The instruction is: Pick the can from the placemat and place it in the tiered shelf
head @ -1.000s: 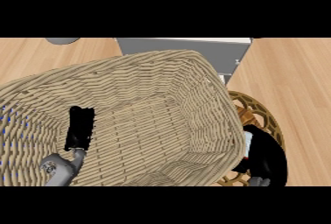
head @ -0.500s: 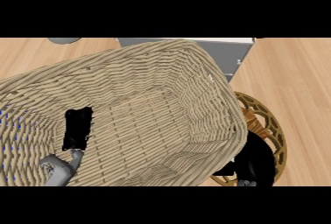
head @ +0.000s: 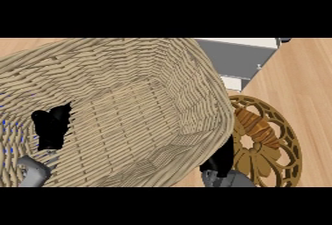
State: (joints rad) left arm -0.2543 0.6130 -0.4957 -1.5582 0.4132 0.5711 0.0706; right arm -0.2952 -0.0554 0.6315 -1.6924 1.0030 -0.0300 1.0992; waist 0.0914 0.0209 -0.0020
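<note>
A big woven wicker basket (head: pixel 130 110) fills most of the head view and hides much of the counter. Right of it lies a round brown openwork placemat (head: pixel 280 154). On the placemat's upper left part lies a brown and orange banded thing (head: pixel 254 126); whether it is the can I cannot tell. The grey and white tiered shelf (head: pixel 236 59) shows at the top, behind the basket's rim. My left hand (head: pixel 52 127) shows as a black shape against the basket's left inner wall. My right hand (head: pixel 220 161) sits low between basket and placemat, mostly hidden by the basket's edge.
Wooden counter (head: pixel 304 88) shows at the right and along the top left. The basket's rim overlaps the placemat's left edge and the shelf's lower corner.
The basket now sits further left and larger in view, and more of the placemat and shelf shows. My right hand has slid in under the basket's right edge. The left hand moved left in view with the basket.
</note>
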